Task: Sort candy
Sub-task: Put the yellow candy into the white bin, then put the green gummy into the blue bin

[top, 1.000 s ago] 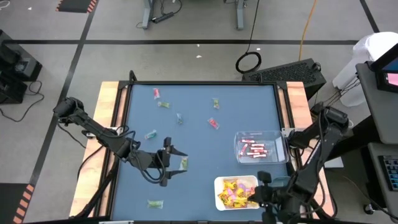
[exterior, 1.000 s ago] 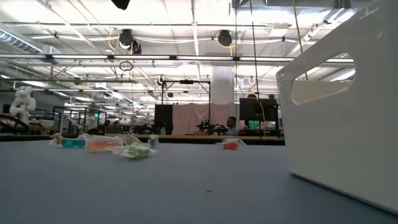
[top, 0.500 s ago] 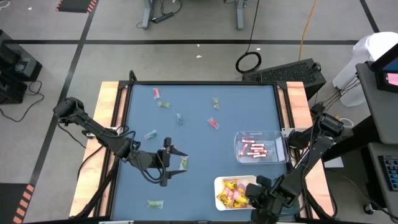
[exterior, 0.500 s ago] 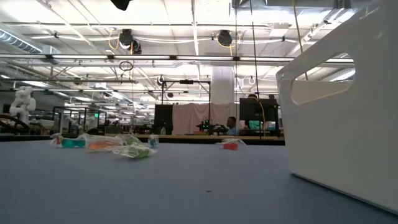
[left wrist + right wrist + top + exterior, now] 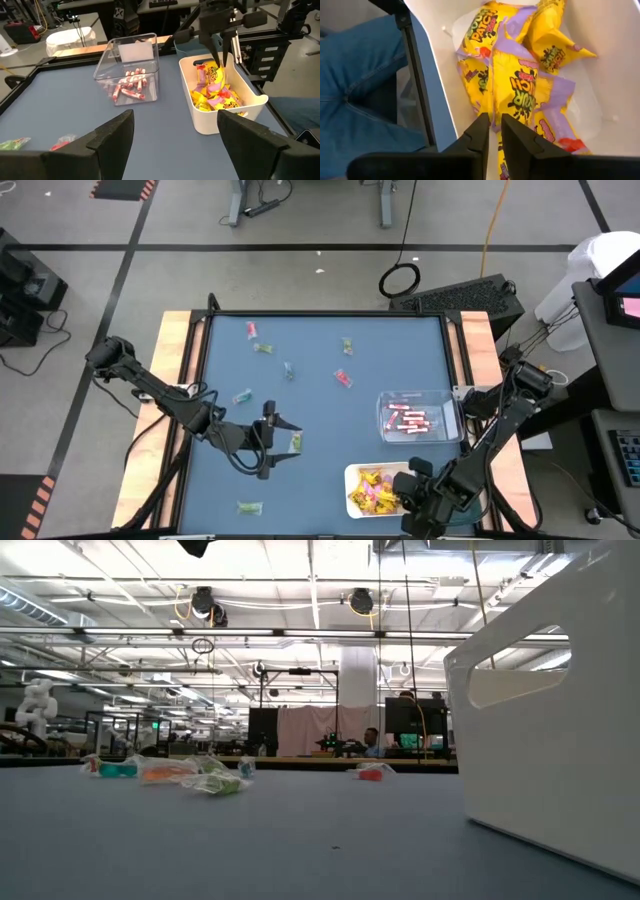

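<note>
Candy [image 5: 296, 442] in a green wrapper is seen just beside the wide-parted left gripper [image 5: 278, 441], far from the white bin [image 5: 352, 476] beneath the barely parted, empty right gripper [image 5: 224, 55].

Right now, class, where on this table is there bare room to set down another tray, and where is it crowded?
Bare blue table lies in the far right corner, beyond the clear tray, and down the middle between the left gripper and the white tray. The far left half is thinly scattered with loose candy.
</note>
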You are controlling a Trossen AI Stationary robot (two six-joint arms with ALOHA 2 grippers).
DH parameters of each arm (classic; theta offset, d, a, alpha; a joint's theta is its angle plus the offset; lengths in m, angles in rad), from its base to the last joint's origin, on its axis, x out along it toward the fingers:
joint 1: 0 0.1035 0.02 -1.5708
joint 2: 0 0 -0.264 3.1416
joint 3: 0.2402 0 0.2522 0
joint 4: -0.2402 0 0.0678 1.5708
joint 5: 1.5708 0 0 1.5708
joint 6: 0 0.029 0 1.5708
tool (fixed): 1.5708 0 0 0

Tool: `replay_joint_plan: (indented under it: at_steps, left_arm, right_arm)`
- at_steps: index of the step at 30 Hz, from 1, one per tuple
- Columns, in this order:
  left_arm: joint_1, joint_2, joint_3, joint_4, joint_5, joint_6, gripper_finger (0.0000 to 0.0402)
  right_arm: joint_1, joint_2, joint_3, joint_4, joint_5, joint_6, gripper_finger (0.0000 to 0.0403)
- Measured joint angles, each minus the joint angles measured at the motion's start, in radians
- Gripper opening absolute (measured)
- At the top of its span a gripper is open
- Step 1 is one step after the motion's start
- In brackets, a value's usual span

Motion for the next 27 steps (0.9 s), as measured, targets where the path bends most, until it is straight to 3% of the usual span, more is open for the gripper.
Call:
replay_joint_plan:
  at_steps: [5,11,16,22,27]
  left_arm:
    - [0.000,0.000,0.000,0.000,0.000,0.003,0.0290]
    - [0.000,0.000,0.000,0.000,0.000,0.003,0.0290]
    - [0.000,0.012,0.000,0.003,0.000,0.002,0.0290]
    - [0.000,0.061,0.000,0.000,0.000,-0.004,0.0290]
    - [0.000,0.077,0.000,0.004,0.000,-0.005,0.0290]
  right_arm:
    - [-0.007,0.000,0.000,0.002,-0.003,-0.041,0.0076]
    - [-0.013,-0.005,0.009,-0.025,-0.016,-0.046,0.0178]
    - [-0.013,-0.011,0.121,-0.117,-0.030,-0.044,0.0238]
    - [-0.003,-0.013,0.245,-0.181,0.117,-0.123,0.0237]
    - [0.001,0.006,0.237,-0.262,0.152,-0.085,0.0187]
